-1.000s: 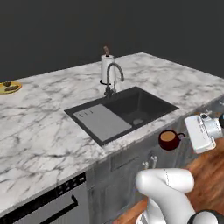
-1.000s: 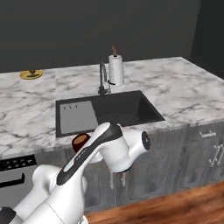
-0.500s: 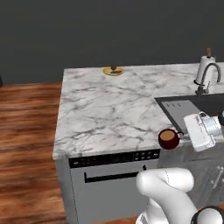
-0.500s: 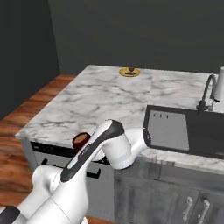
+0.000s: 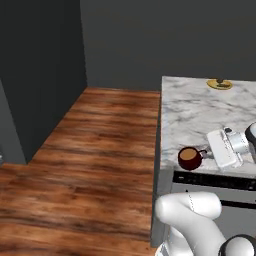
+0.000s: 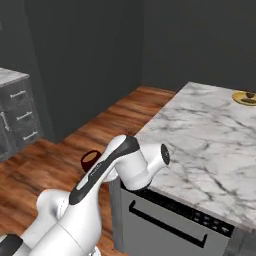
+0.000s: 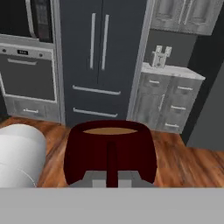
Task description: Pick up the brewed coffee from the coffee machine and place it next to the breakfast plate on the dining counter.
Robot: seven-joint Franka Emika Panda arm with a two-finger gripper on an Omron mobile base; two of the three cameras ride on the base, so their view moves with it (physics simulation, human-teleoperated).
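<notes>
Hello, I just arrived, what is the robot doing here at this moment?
The robot arm is carrying a dark red mug of coffee. Its gripper is shut on the mug's handle and holds it upright in the air, beside the corner of the marble counter and over the wooden floor. A yellow plate with food sits at the far edge of the counter. The mug is not yet set down beside it.

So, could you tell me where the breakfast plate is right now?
The breakfast plate sits at the far end of the dining counter, upper right in both base views, well beyond the mug the gripper holds.
</notes>
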